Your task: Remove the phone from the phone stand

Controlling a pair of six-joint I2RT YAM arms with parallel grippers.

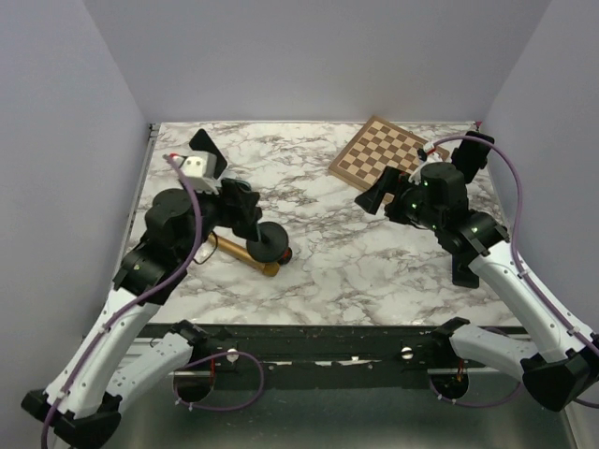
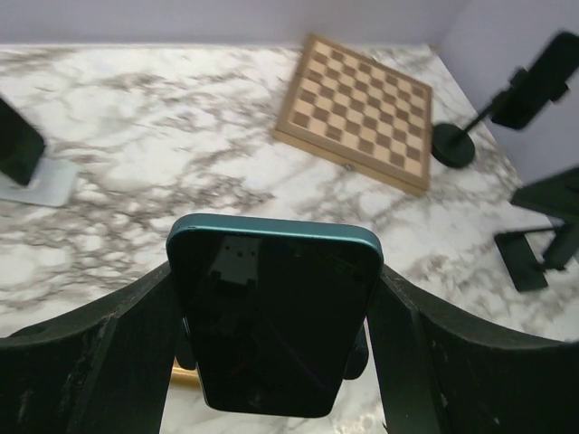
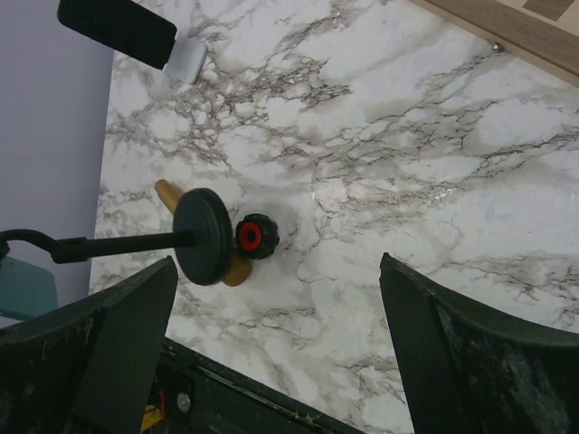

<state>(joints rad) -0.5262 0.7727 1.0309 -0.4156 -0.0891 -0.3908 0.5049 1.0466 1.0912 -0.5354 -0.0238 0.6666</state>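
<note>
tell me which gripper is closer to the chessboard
Right. The right gripper hovers open at the near edge of the chessboard; the left gripper, holding the phone, is far across the table.

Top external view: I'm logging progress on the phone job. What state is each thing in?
left gripper: shut on teal phone
right gripper: open, empty
teal phone: clamped, still on black stand
black stand: tipped, base off the table
black phone: leaning on white stand
chessboard: flat on table
</note>
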